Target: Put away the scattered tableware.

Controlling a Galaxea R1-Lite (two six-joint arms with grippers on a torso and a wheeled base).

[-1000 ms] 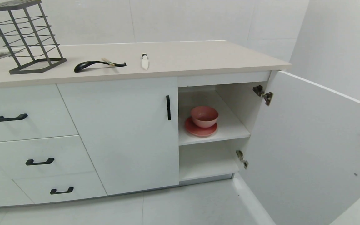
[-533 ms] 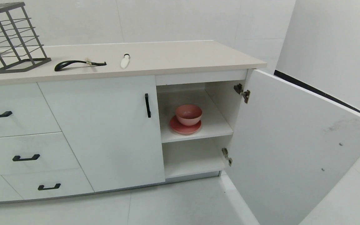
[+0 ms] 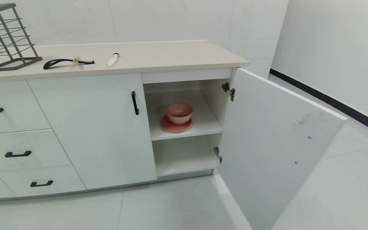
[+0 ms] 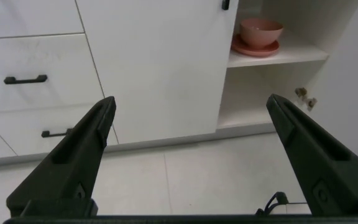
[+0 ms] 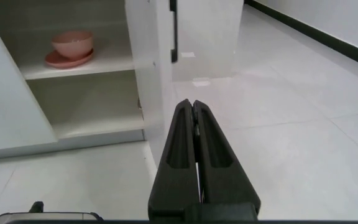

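1. Head view shows the scattered tableware on the worktop (image 3: pixel 158 56), toward the robot's left: a black spoon (image 3: pixel 65 61) and, near it on the right, a white spoon (image 3: pixel 112 59); a small pale piece lies across the black spoon's handle, too small to identify.
2. The black spoon's long axis runs roughly along the worktop's front edge, bowl end to the left; the white spoon lies slanted, more front-to-back; the two do not touch.
3. The left tool (image 4: pixel 189 102) is spread wide and holds nothing, facing the closed door (image 3: pixel 88 127) and the drawers (image 3: pixel 14 111); the right tool (image 5: pixel 193 104) is clenched on nothing, facing the floor by the open door (image 3: pixel 276 137); both seem to hang below worktop level, so the spoons lie above them and to the left; I judge the left arm the nearer one.
4. A pink bowl (image 3: pixel 179 112) sits on a pink plate (image 3: pixel 176 126) on the upper shelf (image 3: pixel 203 123) of the open cabinet, probably already stowed.
5. A wire rack (image 3: pixel 6 38) stands at the worktop's left end, near the black spoon's bowl end; the worktop's front edge and that rack are what a rising left arm would most likely have to clear.
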